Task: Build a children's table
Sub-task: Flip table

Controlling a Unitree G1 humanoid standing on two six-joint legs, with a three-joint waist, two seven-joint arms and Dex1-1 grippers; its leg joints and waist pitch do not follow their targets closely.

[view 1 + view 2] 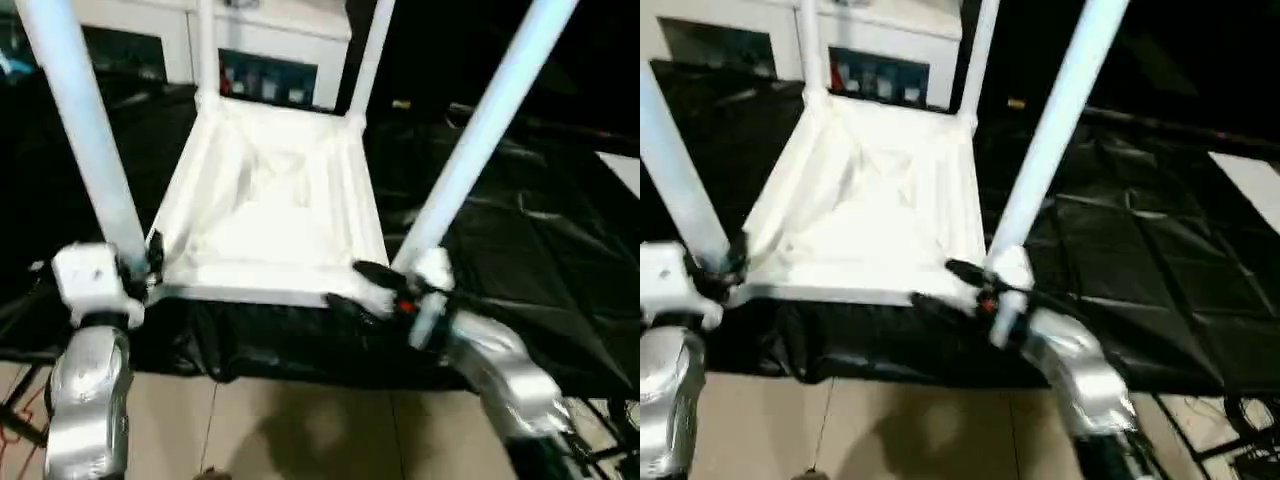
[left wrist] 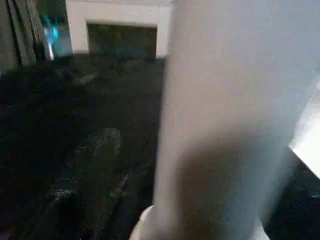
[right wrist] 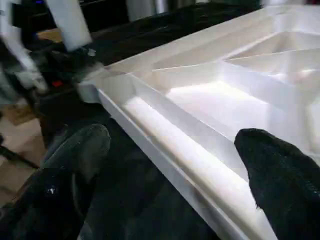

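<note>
The children's table lies upside down, its white ribbed tabletop (image 1: 270,220) on a black cover. Four white legs stand up from its corners: near-left (image 1: 85,120), near-right (image 1: 490,130) and two far ones (image 1: 207,50) (image 1: 372,55). My left gripper (image 1: 150,262) is at the base of the near-left leg (image 2: 225,125); one finger (image 2: 95,155) stands apart from the leg with a dark gap between, and the other finger is hidden behind the leg. My right gripper (image 1: 362,288) is open at the near-right corner, its fingers (image 3: 75,155) straddling the tabletop's near rim (image 3: 200,165) without touching it.
The black cover (image 1: 540,250) spreads wide to the right and left of the tabletop. A white cabinet with glass doors (image 1: 270,60) stands behind. Beige floor tiles (image 1: 300,430) lie in front, with cables (image 1: 20,430) at the lower left.
</note>
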